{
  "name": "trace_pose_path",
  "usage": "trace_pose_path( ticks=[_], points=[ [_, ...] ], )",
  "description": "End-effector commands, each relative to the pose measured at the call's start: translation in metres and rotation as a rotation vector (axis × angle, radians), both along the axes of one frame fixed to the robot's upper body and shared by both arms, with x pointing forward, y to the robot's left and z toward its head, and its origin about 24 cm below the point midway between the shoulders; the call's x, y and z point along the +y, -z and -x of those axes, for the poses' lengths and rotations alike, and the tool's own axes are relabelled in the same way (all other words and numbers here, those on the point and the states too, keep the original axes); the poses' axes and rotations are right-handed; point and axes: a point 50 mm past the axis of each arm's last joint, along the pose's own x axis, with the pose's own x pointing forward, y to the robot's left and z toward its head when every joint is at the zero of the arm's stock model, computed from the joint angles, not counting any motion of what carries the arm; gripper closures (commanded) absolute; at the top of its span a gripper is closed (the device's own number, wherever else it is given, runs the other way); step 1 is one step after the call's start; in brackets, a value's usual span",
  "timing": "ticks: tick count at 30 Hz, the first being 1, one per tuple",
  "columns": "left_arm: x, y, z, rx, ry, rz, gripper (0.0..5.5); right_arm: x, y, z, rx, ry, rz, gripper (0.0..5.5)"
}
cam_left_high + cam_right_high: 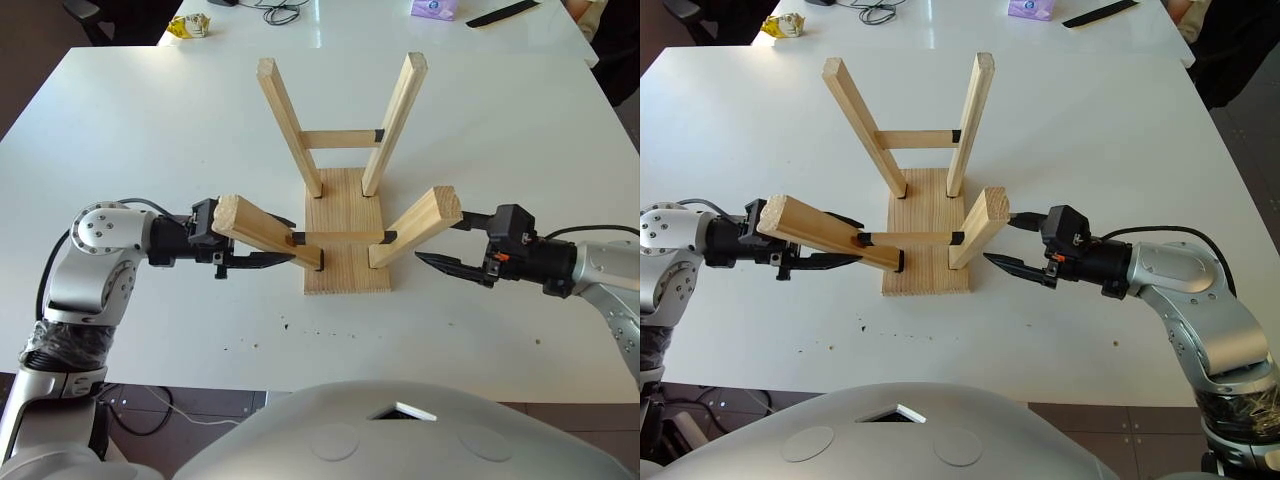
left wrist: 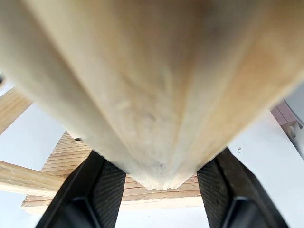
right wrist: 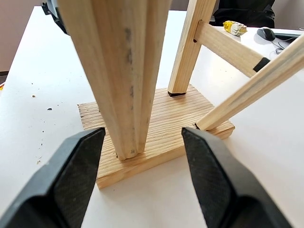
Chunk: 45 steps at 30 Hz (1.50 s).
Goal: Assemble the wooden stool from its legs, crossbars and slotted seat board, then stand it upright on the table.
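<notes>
The stool stands upside down mid-table: the slotted seat board (image 1: 345, 275) lies flat with its legs pointing up. Two far legs (image 1: 290, 125) (image 1: 395, 120) are joined by a crossbar (image 1: 340, 139). The near-left leg (image 1: 262, 228) and near-right leg (image 1: 415, 227) lean outward, linked by a second crossbar (image 1: 340, 237). My left gripper (image 1: 270, 243) is shut on the near-left leg, its fingers (image 2: 95, 190) pressed against both sides. My right gripper (image 1: 450, 240) is open just to the right of the near-right leg (image 3: 123, 71).
At the table's far edge lie a yellow packet (image 1: 188, 26), cables (image 1: 280, 12), a purple box (image 1: 433, 9) and a black strip (image 1: 505, 14). Small dark specks (image 1: 285, 325) dot the white table near the front. Open tabletop lies left and right of the stool.
</notes>
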Motion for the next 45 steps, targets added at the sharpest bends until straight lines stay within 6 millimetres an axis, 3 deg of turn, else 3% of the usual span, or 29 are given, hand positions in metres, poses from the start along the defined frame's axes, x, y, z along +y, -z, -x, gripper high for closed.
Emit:
trace_pose_path(
  ticks=[1, 12, 22, 29, 39, 42, 45],
  points=[
    [0.0, 0.008, -0.005, 0.078, 0.006, -0.085, 3.43, 0.004, 0.0, -0.001, -0.012, -0.014, 0.012, 2.52],
    [-0.015, 0.019, -0.001, 0.05, 0.075, -0.169, 3.43, 0.012, -0.005, -0.003, -0.028, -0.042, -0.003, 2.52],
    [-0.023, 0.024, -0.018, -0.001, 0.022, -0.279, 3.43, 0.021, -0.006, -0.004, -0.022, -0.061, 0.0, 2.52],
    [-0.029, 0.027, -0.02, 0.001, -0.031, -0.3, 3.43, -0.004, 0.002, -0.004, -0.008, 0.022, 0.182, 2.52],
    [-0.045, 0.028, -0.019, -0.015, -0.182, -0.277, 3.43, -0.031, 0.012, 0.02, 0.043, 0.111, 0.391, 2.52],
    [-0.046, 0.028, -0.018, -0.014, -0.202, -0.277, 3.43, -0.016, 0.001, 0.034, 0.062, 0.044, 0.294, 2.52],
    [-0.046, 0.028, -0.021, -0.013, -0.228, -0.281, 3.43, 0.016, -0.022, 0.044, 0.051, -0.047, 0.045, 2.52]
  ],
)
